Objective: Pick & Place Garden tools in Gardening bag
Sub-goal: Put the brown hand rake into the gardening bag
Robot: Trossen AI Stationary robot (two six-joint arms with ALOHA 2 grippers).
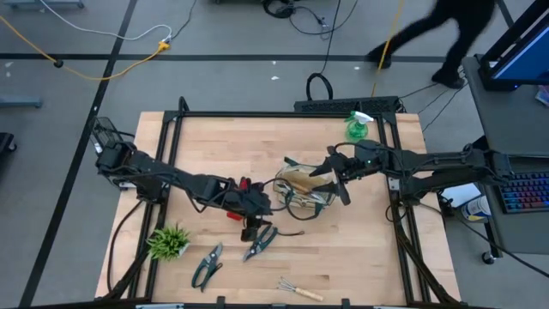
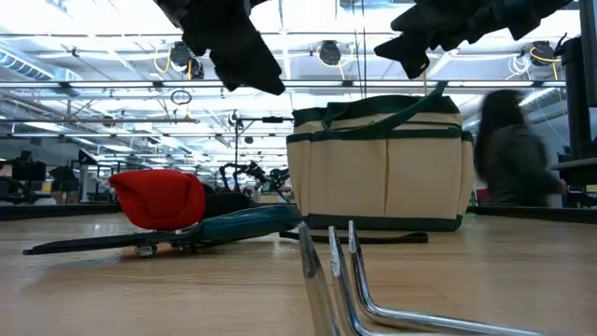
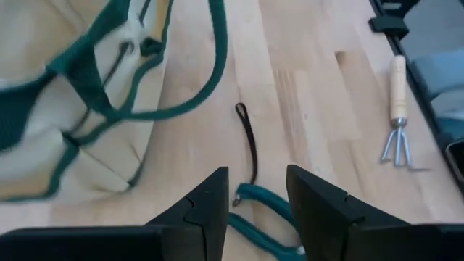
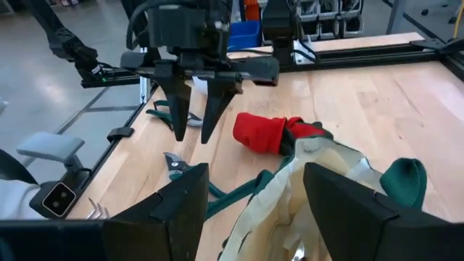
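The cream gardening bag [image 1: 302, 185] with green trim stands upright at mid-table. A red glove [image 1: 244, 183] lies at its left side. Green-handled shears [image 3: 255, 194] lie on the wood under my left gripper [image 4: 193, 135], which hangs open above them, fingers pointing down, touching nothing. My right gripper [image 4: 254, 210] stands open just over the bag's right rim [image 4: 319, 170], clear of the raised green handle [image 2: 431, 93]. A second pair of shears [image 1: 206, 266] and a wooden-handled hand rake [image 1: 300, 290] lie near the front edge. The green spray bottle [image 1: 356, 127] stands at the far edge.
A spiky green plant tuft [image 1: 169, 242] sits at the front left. A thin dark cord [image 3: 250, 141] lies on the wood beside the bag. A black frame [image 1: 257, 113] runs round the table. A person walks past beyond the far right corner [image 1: 446, 34].
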